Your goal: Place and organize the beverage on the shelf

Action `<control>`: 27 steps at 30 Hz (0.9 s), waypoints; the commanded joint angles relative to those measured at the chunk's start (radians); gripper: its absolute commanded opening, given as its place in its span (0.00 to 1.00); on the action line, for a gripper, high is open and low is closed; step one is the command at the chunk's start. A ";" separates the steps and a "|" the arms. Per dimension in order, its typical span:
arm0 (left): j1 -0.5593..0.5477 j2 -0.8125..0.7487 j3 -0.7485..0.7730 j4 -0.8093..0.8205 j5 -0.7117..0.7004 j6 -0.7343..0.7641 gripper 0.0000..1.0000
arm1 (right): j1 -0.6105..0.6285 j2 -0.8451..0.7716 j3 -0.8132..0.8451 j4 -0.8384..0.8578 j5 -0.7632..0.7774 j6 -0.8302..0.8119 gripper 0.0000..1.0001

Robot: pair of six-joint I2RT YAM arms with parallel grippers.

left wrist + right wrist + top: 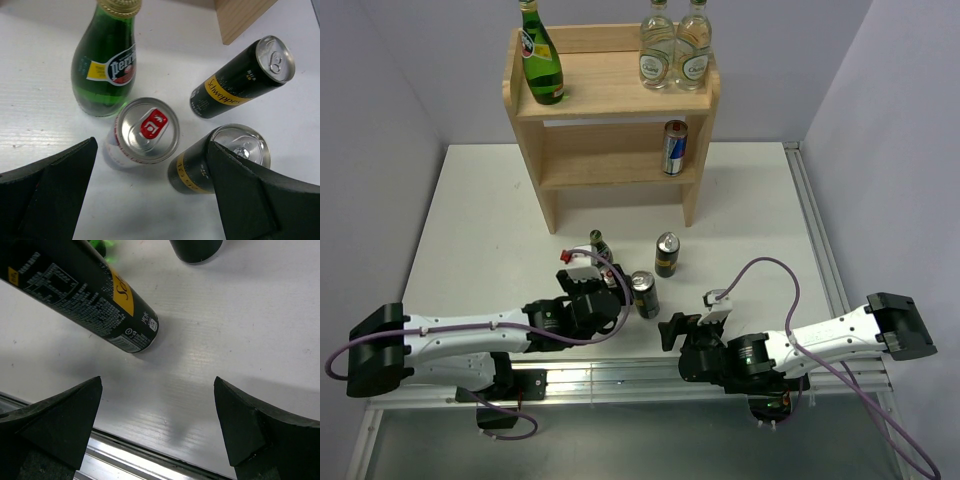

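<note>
one green bottle (540, 62) and one blue can (675, 147) on the shelf (610, 95); four more wait, a silver can (145, 131) between the left gripper's (151, 150) spread fingers (50, 192).

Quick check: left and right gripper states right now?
Left gripper: open, holding nothing; the red-tab can stands below, between its fingers.
Right gripper: open, holding nothing.
</note>
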 commanded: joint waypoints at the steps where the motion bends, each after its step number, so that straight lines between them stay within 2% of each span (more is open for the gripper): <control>1: -0.002 -0.051 -0.026 -0.138 0.021 0.033 0.99 | 0.011 0.012 -0.006 0.016 0.035 0.033 1.00; 8: -0.028 -0.114 -0.024 -0.117 0.033 0.096 0.99 | 0.011 0.020 -0.007 0.018 0.040 0.036 1.00; 27: -0.068 -0.068 -0.001 -0.060 0.011 0.134 0.99 | 0.009 0.034 -0.030 0.047 0.037 0.048 1.00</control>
